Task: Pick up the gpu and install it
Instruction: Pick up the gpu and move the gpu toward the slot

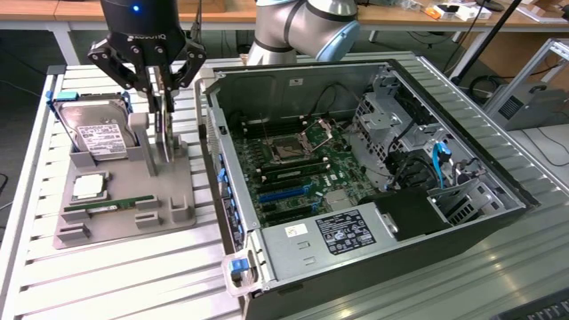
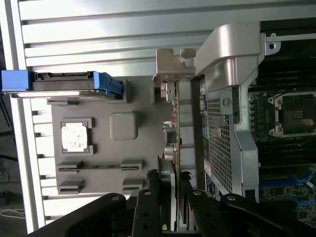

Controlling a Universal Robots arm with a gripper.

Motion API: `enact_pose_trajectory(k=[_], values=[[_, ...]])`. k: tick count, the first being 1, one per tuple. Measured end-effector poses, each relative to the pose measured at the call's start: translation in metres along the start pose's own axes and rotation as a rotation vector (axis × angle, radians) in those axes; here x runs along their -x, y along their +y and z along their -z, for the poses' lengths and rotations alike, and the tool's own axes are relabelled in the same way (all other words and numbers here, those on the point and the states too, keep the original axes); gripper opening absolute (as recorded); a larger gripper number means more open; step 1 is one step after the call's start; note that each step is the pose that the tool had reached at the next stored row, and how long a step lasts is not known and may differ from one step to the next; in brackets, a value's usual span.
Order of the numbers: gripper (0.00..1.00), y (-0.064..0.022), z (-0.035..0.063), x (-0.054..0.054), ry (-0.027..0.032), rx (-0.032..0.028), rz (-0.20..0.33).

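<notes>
Gripper [image 1: 162, 87] clamps gpu [image 1: 164, 137] upright in tray [image 1: 120, 227]; thin grip, I fear tilt w/ snag on case [image 1: 212, 120], exterior view's right.

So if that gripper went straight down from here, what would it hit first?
Probably the thin dark circuit card with the silvery edge, standing upright in the grey holder directly beneath the gripper.

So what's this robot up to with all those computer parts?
A robot arm is working beside an open computer case. Its gripper is closed on the gpu, a thin card standing on edge in a grey holder tray next to the case. The card's lower edge is down at the tray. A hard drive and a memory stick sit in the same tray.
</notes>
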State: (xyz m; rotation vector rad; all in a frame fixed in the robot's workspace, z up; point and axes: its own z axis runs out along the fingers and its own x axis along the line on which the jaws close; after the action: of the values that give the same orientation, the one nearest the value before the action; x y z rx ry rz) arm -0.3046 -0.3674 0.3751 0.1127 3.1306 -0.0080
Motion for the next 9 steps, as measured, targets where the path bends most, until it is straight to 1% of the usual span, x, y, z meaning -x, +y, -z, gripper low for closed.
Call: enact_pose_trajectory(k=[9], values=[[0.27, 0.0, 0.0049, 0.0001, 0.0, 0.0, 0.0]])
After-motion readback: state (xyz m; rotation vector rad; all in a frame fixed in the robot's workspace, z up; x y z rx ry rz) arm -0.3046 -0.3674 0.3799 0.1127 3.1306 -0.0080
